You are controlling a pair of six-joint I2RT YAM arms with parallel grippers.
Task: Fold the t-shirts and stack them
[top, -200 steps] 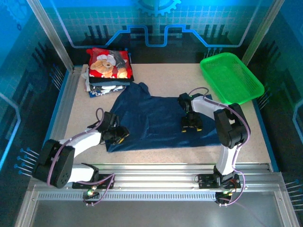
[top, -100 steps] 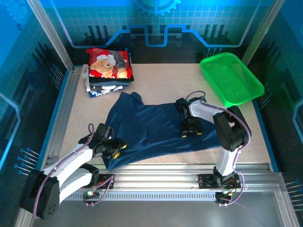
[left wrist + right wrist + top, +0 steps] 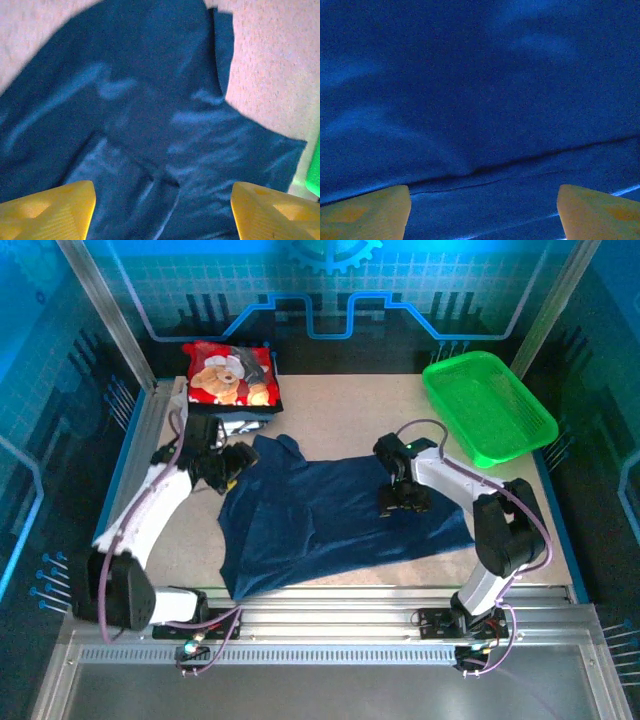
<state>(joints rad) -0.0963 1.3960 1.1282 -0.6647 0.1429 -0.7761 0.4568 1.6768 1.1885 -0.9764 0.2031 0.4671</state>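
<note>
Shirt position first: navy shirt (image 3: pixel 320 525) lies spread and wrinkled mid bench (image 3: pixel 340 410), not yet folded; long axis runs approx left-right on a slant, left end nearer the arm bases, right end further out; a sleeve-like flap (image 3: pixel 285 447) sticks up at the far-left corner.

Left hand (image 3: pixel 228 462) sits at that far-left corner, just beside the cloth edge; in its wrist view the yellow fingertips (image 3: pixel 50 210) are spread wide w/ only cloth below, so it's open and holds nothing.

Right hand (image 3: pixel 402 502) is over the shirt's right-centre, well inside the outline, not at an edge; its wrist view shows fingers spread wide over blue cloth w/ a seam or fold line (image 3: pixel 485 172) crossing between them; nothing gripped; can't tell if the tips touch the cloth.

Stack (image 3: pixel 225 420) of folded shirts is in the far-left corner, red teddy-bear shirt (image 3: pixel 232 375) on top, just beyond the left hand; green basket (image 3: pixel 490 405) far right, apart from the shirt.

Judgement: a fold needs edge grips; left hand is nearly placed for the far-left corner; right hand must prob. shift out to the right or far edge; near-left corner is well apart from both, left arm nearer.
</note>
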